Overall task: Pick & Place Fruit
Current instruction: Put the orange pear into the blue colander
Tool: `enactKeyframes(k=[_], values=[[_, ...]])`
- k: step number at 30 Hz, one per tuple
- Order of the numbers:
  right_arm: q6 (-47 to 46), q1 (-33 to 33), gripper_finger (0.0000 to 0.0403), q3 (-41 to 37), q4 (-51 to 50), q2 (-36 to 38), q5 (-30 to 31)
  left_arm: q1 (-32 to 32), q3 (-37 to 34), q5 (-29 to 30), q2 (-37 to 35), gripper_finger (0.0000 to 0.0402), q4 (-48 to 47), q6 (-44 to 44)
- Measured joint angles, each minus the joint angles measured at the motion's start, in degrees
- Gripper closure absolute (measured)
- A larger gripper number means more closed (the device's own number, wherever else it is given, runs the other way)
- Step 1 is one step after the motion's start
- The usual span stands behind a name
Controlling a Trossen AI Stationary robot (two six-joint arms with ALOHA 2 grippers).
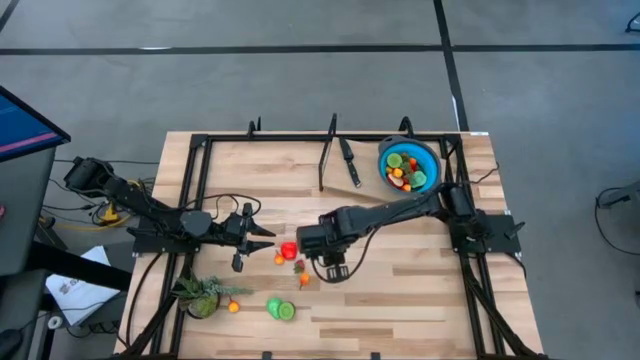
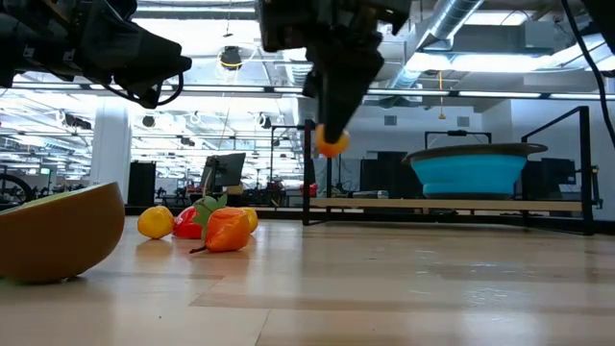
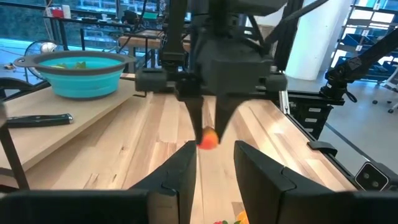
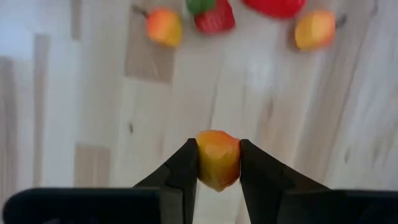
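Observation:
My right gripper [image 1: 332, 270] hangs above the middle of the table, shut on a small orange-yellow fruit [image 4: 217, 158], which also shows in the low view [image 2: 332, 142]. A few loose fruits [image 1: 291, 256], red and orange, lie on the wood just left of it. An orange fruit [image 1: 233, 307] and a green one [image 1: 281, 309] lie nearer the front edge. The blue bowl [image 1: 430, 158] at the far right holds several fruits. My left gripper [image 1: 265, 236] waits level at the left, open, pointing toward the right gripper. My right gripper pinches the orange-yellow fruit by its two opposite sides [image 4: 200, 160] between its two fingers. The fingers [image 2: 338, 91] come from above, pointing down. The fruit sits at their free ends [image 3: 208, 138], lifted well clear of the table.
A black-handled knife [image 1: 349, 160] lies at the far side beside the bowl. A spiky green plant [image 1: 200, 295] stands at the front left. A black frame [image 1: 200, 140] runs around the table. Bare wood [image 1: 400, 290] lies at the front right.

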State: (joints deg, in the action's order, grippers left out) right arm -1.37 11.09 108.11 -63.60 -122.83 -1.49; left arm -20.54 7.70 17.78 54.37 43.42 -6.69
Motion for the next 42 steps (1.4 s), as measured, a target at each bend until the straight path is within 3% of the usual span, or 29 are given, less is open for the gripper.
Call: enactKeyframes(k=[13, 19, 30, 42], values=[[2.75, -7.54, 0.0320, 0.16, -15.29, 3.37, 0.26, -0.01, 0.00, 0.29, 0.00, 0.0298, -0.07, 3.29], [3.98, -13.40, 0.0321, -0.16, -22.68, 7.98, 3.67, 0.01, 0.00, 0.55, 0.00, 0.0298, -0.45, 3.45], [6.29, -28.78, 0.0321, -0.19, -25.45, 15.70, 7.58, 0.05, 0.00, 1.58, 0.00, 0.0298, -1.00, 3.44], [10.99, -45.64, 0.0322, -0.19, -26.19, 15.89, 7.58, 0.05, 0.00, 1.62, 0.00, 0.0298, -0.99, 3.44]])
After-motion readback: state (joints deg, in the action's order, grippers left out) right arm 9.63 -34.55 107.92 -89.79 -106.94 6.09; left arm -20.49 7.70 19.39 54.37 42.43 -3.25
